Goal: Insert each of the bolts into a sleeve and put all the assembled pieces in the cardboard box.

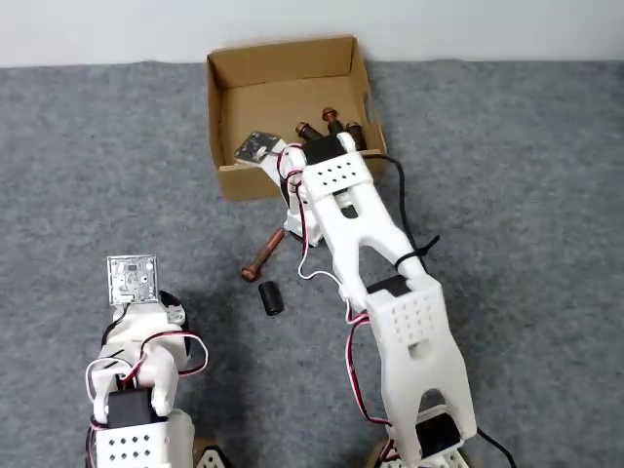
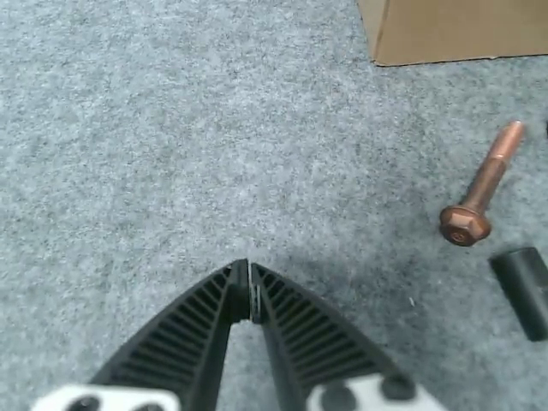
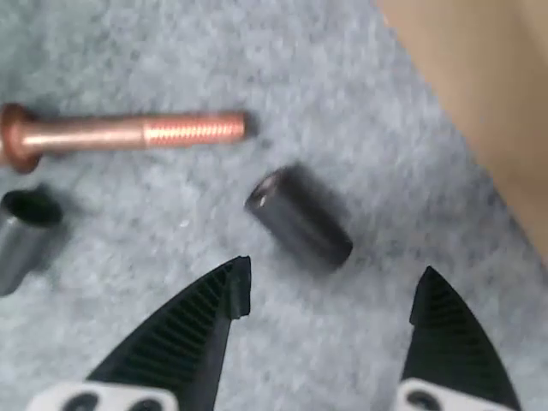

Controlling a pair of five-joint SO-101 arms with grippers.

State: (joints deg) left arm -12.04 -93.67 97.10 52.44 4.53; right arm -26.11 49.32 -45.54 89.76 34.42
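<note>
High view shows the right arm stretched toward the box [image 1: 283, 93], where three assembled pieces [image 1: 331, 125] lie in one corner. The right gripper [image 3: 334, 274] hangs spread over a sleeve [image 3: 300, 218], likely readying a pick. One bolt [image 1: 263, 255] and a second sleeve [image 1: 271, 297] lie loose on the carpet [image 1: 507, 195]. The left gripper [image 2: 248, 270] is clenched and empty.

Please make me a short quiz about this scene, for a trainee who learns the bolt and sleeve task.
1. True or false: the left pincer is shut.
2. Fill in: the loose bolt lies ___ the box.
3. What lies just in front of the open right pincer? A bolt, B sleeve, C box.
Key: 1 true; 2 outside; 3 B.
</note>
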